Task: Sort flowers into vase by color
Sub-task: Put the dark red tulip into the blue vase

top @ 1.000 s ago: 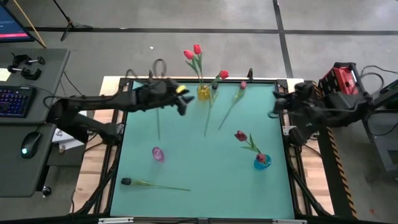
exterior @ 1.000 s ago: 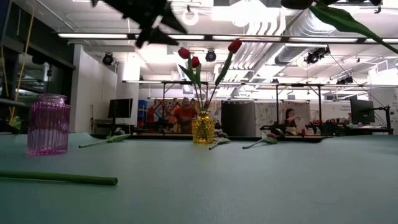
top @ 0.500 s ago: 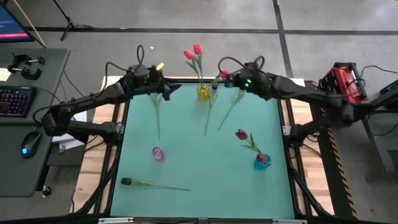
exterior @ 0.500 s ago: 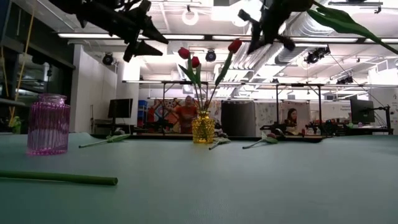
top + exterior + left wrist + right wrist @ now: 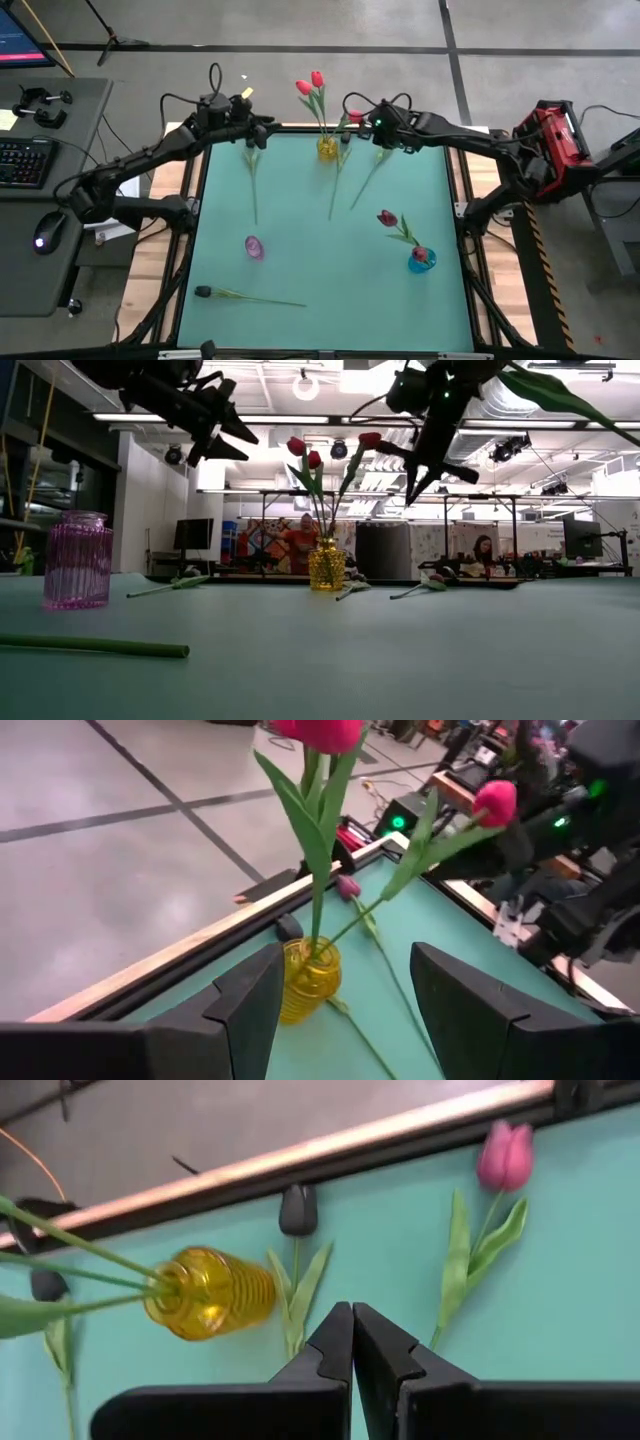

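Left jaws apart, right jaws closed, yellow vase point(image 5: 327, 149)

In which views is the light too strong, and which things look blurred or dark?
Low view: bright ceiling lamps glare behind, so both arms and the left gripper show as dark silhouettes. Left wrist view: the near red tulip head is blurred and cut off. High view: even light, faint shadows on the table.

Yellow vase point(image 5: 326, 565) w/ red tulips point(image 5: 310, 458) centre, pink jar point(image 5: 76, 559) left, grippers overhead
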Available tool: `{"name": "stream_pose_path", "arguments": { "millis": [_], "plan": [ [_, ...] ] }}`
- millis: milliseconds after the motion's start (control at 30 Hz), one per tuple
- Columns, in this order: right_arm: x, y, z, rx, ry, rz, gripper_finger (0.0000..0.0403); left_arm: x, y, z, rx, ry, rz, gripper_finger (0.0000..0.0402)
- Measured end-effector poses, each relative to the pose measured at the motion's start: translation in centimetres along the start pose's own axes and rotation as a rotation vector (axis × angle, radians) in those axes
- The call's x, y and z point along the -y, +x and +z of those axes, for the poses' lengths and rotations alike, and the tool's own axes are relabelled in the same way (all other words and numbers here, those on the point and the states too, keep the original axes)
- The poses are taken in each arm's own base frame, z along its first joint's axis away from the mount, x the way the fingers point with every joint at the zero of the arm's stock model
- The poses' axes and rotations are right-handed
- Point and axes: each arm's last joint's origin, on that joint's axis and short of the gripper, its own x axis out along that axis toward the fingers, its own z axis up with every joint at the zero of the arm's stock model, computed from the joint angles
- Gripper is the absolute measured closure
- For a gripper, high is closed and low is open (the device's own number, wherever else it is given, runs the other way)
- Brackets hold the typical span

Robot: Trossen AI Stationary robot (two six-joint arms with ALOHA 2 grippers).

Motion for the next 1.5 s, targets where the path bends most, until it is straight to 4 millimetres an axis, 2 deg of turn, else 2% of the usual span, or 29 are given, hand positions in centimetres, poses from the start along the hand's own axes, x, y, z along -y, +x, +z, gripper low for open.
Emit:
{"name": "stream_pose_path", "arguments": {
  "millis": [167,400,667,767,1000,1133,1333,1500],
  "plan": [
    [-0.2,1.8,-0.6,-0.061,-0.017,-0.031,0.0402,-0.9,0.4,-0.1,-0.035,-0.056,-0.047,0.0198],
    [0.0,4.1,-0.8,-0.09,0.02,-0.091,0.0402,-1.9,1.3,-0.6,-0.078,-0.087,-0.015,0.0198],
    [0.4,6.0,0.1,-0.069,0.007,-0.13,0.0394,-3.4,1.5,-0.3,-0.062,-0.082,0.032,0.0198],
    [0.6,6.7,0.4,-0.066,-0.006,-0.139,0.0364,-3.8,1.4,-0.2,-0.057,-0.088,0.045,0.0198],
    [2.0,7.5,0.1,-0.094,-0.028,-0.293,0.0246,-3.9,1.4,-0.2,-0.056,-0.106,0.05,0.0198],
    [2.0,7.6,0.0,-0.081,-0.018,-0.3,0.0194,-3.9,1.4,-0.2,-0.055,-0.106,0.05,0.0198],
    [1.6,7.5,-0.5,-0.121,-0.079,-0.267,0.017,-3.9,1.4,-0.2,-0.054,-0.124,0.05,0.0198],
    [-0.2,6.1,-1.6,-0.162,-0.212,-0.088,0.0179,-3.9,1.4,-0.2,-0.054,-0.115,0.049,0.0198]
  ]
}}
